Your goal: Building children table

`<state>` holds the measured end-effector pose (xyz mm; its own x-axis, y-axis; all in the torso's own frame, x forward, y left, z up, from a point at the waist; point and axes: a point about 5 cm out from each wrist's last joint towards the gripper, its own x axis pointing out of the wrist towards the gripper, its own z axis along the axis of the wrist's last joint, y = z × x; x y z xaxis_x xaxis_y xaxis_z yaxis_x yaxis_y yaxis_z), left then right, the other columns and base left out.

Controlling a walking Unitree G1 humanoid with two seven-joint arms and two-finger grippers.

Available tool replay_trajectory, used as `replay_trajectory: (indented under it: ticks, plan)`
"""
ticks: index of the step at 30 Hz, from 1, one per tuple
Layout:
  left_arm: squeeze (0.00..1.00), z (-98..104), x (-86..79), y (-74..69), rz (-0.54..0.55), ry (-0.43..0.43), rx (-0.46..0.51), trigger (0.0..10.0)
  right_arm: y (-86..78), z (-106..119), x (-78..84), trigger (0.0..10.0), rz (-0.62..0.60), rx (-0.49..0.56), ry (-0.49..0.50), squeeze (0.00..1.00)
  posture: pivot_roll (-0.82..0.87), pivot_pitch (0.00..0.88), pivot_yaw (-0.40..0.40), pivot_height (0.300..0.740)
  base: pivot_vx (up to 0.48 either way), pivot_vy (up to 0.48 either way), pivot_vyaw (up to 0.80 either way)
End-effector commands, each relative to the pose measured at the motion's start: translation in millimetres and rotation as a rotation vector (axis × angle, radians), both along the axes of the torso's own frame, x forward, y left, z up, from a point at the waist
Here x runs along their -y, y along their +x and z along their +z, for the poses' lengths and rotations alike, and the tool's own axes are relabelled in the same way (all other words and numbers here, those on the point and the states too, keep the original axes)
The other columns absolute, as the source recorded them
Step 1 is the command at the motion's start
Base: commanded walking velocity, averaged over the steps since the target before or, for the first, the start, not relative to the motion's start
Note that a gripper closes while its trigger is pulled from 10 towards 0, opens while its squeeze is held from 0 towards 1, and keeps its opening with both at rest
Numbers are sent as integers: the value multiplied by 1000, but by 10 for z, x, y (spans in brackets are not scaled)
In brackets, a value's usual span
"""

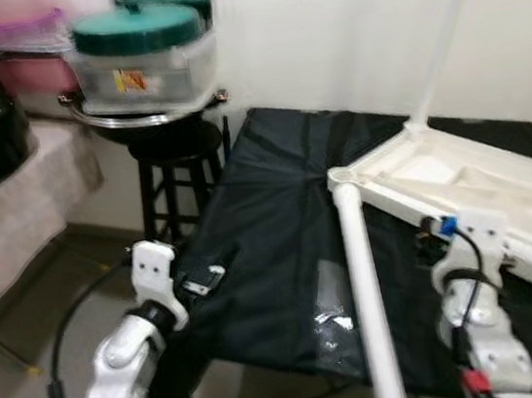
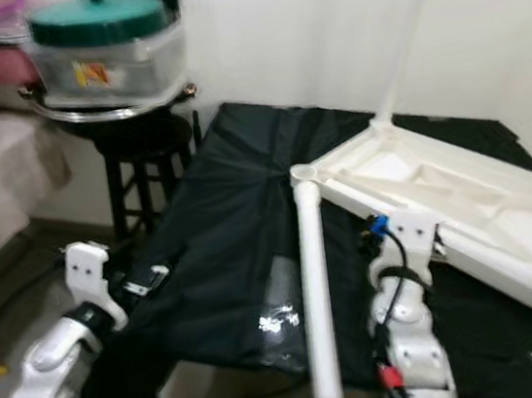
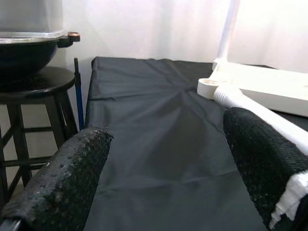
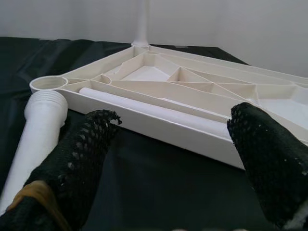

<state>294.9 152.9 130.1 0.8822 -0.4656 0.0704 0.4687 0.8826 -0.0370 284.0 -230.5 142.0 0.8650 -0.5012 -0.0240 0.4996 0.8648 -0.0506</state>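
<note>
A white children's table top (image 1: 470,187) lies upside down on a black cloth (image 1: 260,229). One white leg (image 1: 441,38) stands upright in its far corner. A loose white leg (image 1: 368,303) lies on the cloth, its threaded end next to the empty corner socket (image 1: 342,177). Another white tube (image 4: 159,109) lies inside the upturned top. My left gripper (image 1: 203,280) hovers open over the cloth's left edge, holding nothing. My right gripper (image 4: 175,115) is open just in front of the top's near rim, to the right of the loose leg.
A black stool (image 1: 178,161) stands left of the cloth, carrying a dark pan and a clear container with a green lid (image 1: 137,39). A cloth-covered counter (image 1: 4,219) is at far left. A clear plastic wrapper (image 1: 331,323) lies on the cloth's near part.
</note>
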Motion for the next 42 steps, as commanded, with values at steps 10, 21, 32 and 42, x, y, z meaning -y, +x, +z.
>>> replay_trajectory:
  ticks: [10, 21, 32, 42]
  plan:
    - [0, 5, 41, -8, -10, 5, 15, 10000, 37, -28, -30, 10000, 24, -30, 11, 0, 28, 0, -91, 740, 0, 48, 0]
    - [0, -17, 44, -22, -14, 14, 12, 10000, 31, -56, 182, 10000, -47, -120, -53, 0, 24, 0, -95, 740, 0, 0, 0]
    - [0, -36, 53, -30, -22, 20, 8, 10000, 22, -136, 371, 10000, -65, -173, 19, 0, 23, 0, -90, 740, 0, 0, 0]
    - [0, -30, 59, -27, -14, 23, 13, 10000, 153, -358, 406, 10000, 107, -272, 157, 0, 37, 0, -104, 740, 0, 0, 0]
